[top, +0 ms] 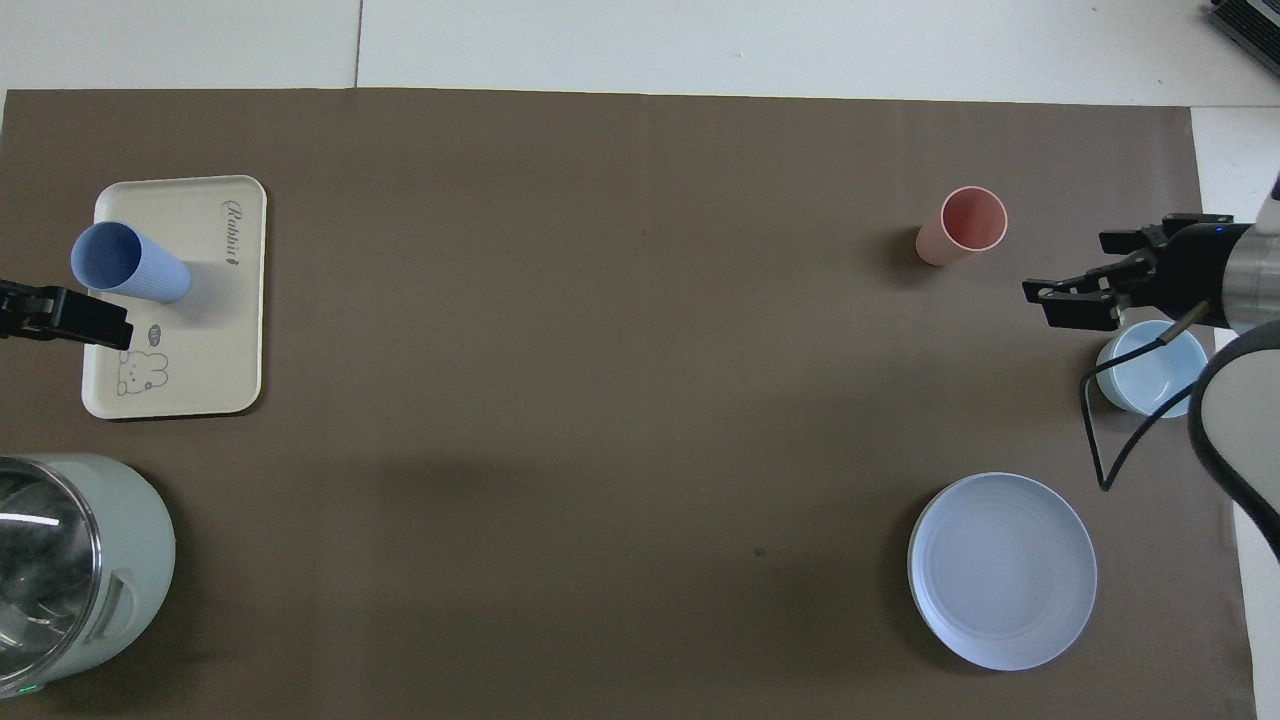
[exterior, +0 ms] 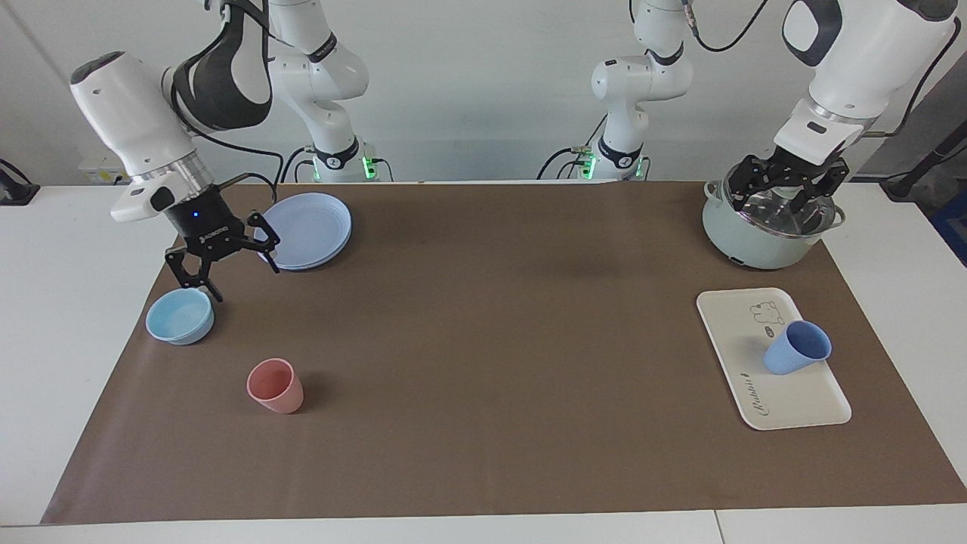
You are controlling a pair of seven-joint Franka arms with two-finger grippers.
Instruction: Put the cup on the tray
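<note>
Status: cup (exterior: 797, 347) rests on tray (exterior: 801, 404); placement reads as done.

The cup, blue, tapered and handleless, stands upright near the tray's middle, toward my left arm's end of the table. My left gripper (exterior: 786, 189) hangs high by the tray, fingers spread, empty. My right gripper (exterior: 223, 264) hangs released above bare table near the pink cup. Remaining: retract, in my judgement.
</note>
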